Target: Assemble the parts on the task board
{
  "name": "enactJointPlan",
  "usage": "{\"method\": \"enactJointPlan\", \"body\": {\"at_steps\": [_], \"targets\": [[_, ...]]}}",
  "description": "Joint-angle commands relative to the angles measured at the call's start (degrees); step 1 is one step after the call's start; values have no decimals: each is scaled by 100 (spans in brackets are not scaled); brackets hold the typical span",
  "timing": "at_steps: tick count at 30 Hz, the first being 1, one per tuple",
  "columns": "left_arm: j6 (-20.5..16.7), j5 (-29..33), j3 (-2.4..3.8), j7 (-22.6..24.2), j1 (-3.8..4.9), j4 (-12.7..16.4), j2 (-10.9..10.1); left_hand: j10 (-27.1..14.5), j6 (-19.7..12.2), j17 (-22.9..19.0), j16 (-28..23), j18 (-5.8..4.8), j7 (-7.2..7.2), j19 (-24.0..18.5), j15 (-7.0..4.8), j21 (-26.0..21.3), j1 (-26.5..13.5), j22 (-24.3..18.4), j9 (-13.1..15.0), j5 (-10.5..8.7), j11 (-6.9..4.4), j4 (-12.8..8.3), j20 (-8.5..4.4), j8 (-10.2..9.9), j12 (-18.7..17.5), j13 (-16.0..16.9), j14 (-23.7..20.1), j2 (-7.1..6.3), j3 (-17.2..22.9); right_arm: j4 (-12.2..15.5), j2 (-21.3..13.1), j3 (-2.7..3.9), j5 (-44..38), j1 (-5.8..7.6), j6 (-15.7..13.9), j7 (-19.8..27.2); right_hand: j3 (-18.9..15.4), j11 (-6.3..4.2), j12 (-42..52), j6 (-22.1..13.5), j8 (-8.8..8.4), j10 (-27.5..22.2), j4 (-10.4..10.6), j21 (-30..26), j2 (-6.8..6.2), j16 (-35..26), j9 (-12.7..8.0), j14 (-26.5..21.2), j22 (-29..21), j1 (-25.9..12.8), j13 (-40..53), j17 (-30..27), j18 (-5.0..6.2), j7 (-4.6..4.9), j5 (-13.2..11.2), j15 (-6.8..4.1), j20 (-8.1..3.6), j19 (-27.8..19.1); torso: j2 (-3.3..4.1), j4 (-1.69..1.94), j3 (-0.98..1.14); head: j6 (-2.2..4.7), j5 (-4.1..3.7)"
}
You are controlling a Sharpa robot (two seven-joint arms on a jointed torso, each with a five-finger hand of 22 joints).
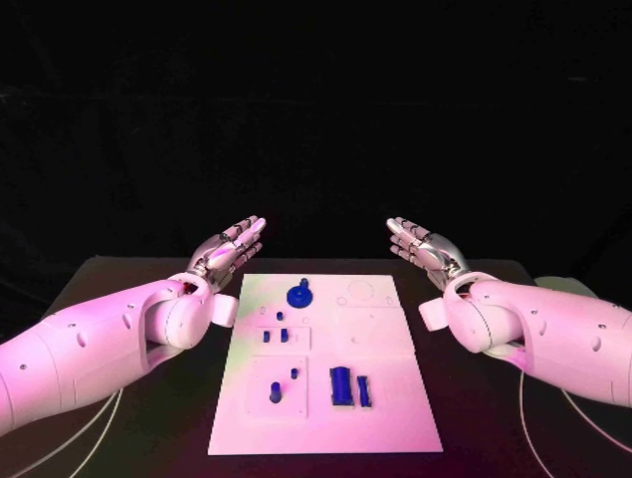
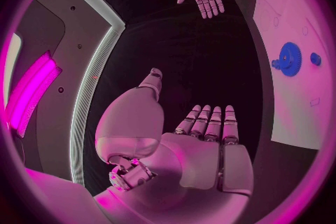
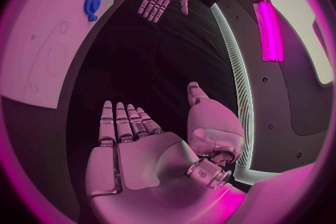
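We see the flat white rectangular task board (image 1: pixel 330 368) lying in the middle of the black table (image 1: pixel 129 289), with small blue plastic parts on it. A round blue toothed gear (image 1: pixel 300 296) stands near the board's far edge, towards its left side. Nearer than the gear, two short blue pegs (image 1: pixel 274 336) sit side by side on the board's left half, with a smaller blue stud (image 1: pixel 279 316) between them and the gear. At the board's near left stands a taller dark blue peg, with a tiny blue peg (image 1: pixel 295 373) just beside it. Right of that, close to the board's middle, two upright blue rectangular blocks (image 1: pixel 350 386) stand next to each other.

The left silver hand (image 1: pixel 230 249) hangs above the table off the board's far left corner, palm facing inward, fingers (image 2: pixel 210 123) straight and released, grasping nothing. The right silver hand (image 1: pixel 423 249) hangs off the board's far right corner, likewise flat, its fingers (image 3: pixel 122 123) released and grasping nothing. Neither hand touches the board
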Motion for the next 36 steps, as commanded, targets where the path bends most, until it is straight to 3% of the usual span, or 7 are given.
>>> {"method": "enactJointPlan", "body": {"at_steps": [1, 3, 6, 8, 12, 21, 36], "targets": [[-731, 70, 21, 166, -29, 279, -58, -936, -790, -278, -156, -211, -163, -893, -185, -77, -5060, -82, -326, -196, -142, -320, -312, -260, -143, -68, -815, 140, -219, 391, -34, 111, 505, -91, -722, 350, -560, -169, -127, -910, -160, -1138, -81, -77, 133, -246, -521, -1207, -295, -2867, -176, -384, -249, -202, -110, -126, -243, -1391, -98, 74, 129, 223, 45], [-1055, 100, 30, 220, -56, 492, -107, -936, -790, -278, -156, -211, -163, -893, -185, -77, -5060, -82, -326, -196, -142, -320, -312, -260, -143, -68, -815, 140, -219, 666, -68, 206, 716, -162, -1018, 472, -560, -169, -127, -910, -160, -1138, -81, -77, 133, -246, -521, -1207, -295, -2867, -176, -384, -249, -202, -110, -126, -243, -1391, -122, 92, 161, 290, 59], [-1594, 149, 46, 311, -101, 847, -190, -936, -790, -278, -156, -211, -163, -893, -185, -77, -5060, -82, -326, -196, -142, -320, -312, -260, -143, -68, -815, 140, -219, 999, -109, 321, 971, -248, -1376, 620, -560, -169, -127, -910, -160, -1138, -81, -77, 133, -246, -521, -1207, -295, -2867, -176, -384, -249, -202, -110, -126, -243, -1391, -143, 108, 188, 347, 70], [-2036, 190, 58, 385, -138, 1138, -257, -936, -790, -278, -156, -211, -163, -893, -185, -77, -5060, -82, -326, -196, -142, -320, -312, -260, -143, -68, -815, 140, -219, 1203, -134, 392, 1127, -301, -1596, 710, -560, -169, -127, -910, -160, -1138, -81, -77, 133, -246, -521, -1207, -295, -2867, -176, -384, -249, -202, -110, -126, -243, -1391, -147, 110, 193, 357, 73], [-2621, 243, 75, 484, -187, 1524, -346, -936, -790, -278, -156, -211, -163, -893, -185, -77, -5060, -82, -326, -196, -142, -320, -312, -260, -143, -68, -815, 140, -219, 1395, -157, 458, 1274, -350, -1802, 795, -560, -169, -127, -910, -160, -1138, -81, -77, 133, -246, -521, -1207, -295, -2867, -176, -384, -249, -202, -110, -126, -243, -1391, -147, 110, 193, 357, 73], [-3263, 302, 93, 592, -241, 1946, -444, -936, -790, -278, -156, -211, -163, -893, -185, -77, -5060, -82, -326, -196, -142, -320, -312, -260, -143, -68, -815, 140, -219, 1427, -161, 469, 1298, -359, -1836, 809, -560, -169, -127, -910, -160, -1138, -81, -77, 133, -246, -521, -1207, -295, -2867, -176, -384, -249, -202, -110, -126, -243, -1391, -147, 110, 193, 357, 73], [-3272, 303, 94, 593, -242, 1952, -445, -936, -790, -278, -156, -211, -163, -893, -185, -77, -5060, -82, -326, -196, -142, -320, -312, -260, -143, -68, -815, 140, -219, 1427, -161, 469, 1298, -359, -1836, 809, -560, -169, -127, -910, -160, -1138, -81, -77, 133, -246, -521, -1207, -295, -2867, -176, -384, -249, -202, -110, -126, -243, -1391, -147, 110, 193, 357, 73]]}}
